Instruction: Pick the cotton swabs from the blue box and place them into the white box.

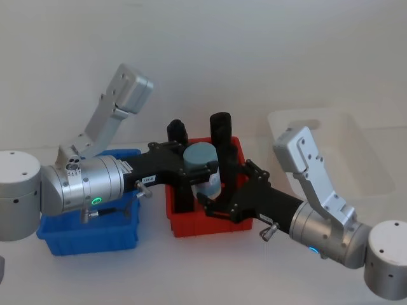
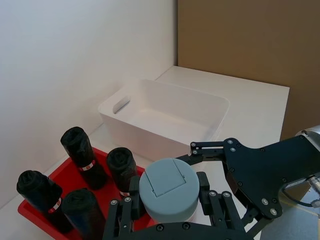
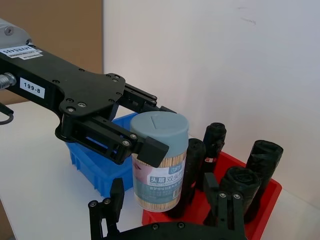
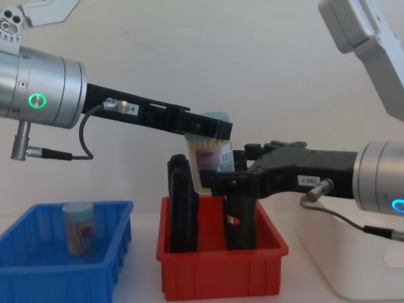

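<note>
A cotton swab jar (image 1: 202, 162) with a pale blue lid hangs in the air over the red bin. My left gripper (image 1: 198, 170) is shut on its upper part, one pad (image 3: 150, 150) pressing just below the lid (image 2: 167, 187). My right gripper (image 3: 165, 205) is open, its fingers on either side of the jar's lower part (image 4: 207, 165) with small gaps. A second jar (image 4: 79, 228) stands in the blue box (image 4: 38, 278) at the left. The white box (image 1: 331, 152) lies at the right, beyond the right arm; what I see of its inside (image 2: 165, 117) is bare.
The red bin (image 1: 210, 225) sits between the blue and white boxes, holding several tall black objects (image 4: 183, 208) that rise just below the held jar. A wall runs close behind the table.
</note>
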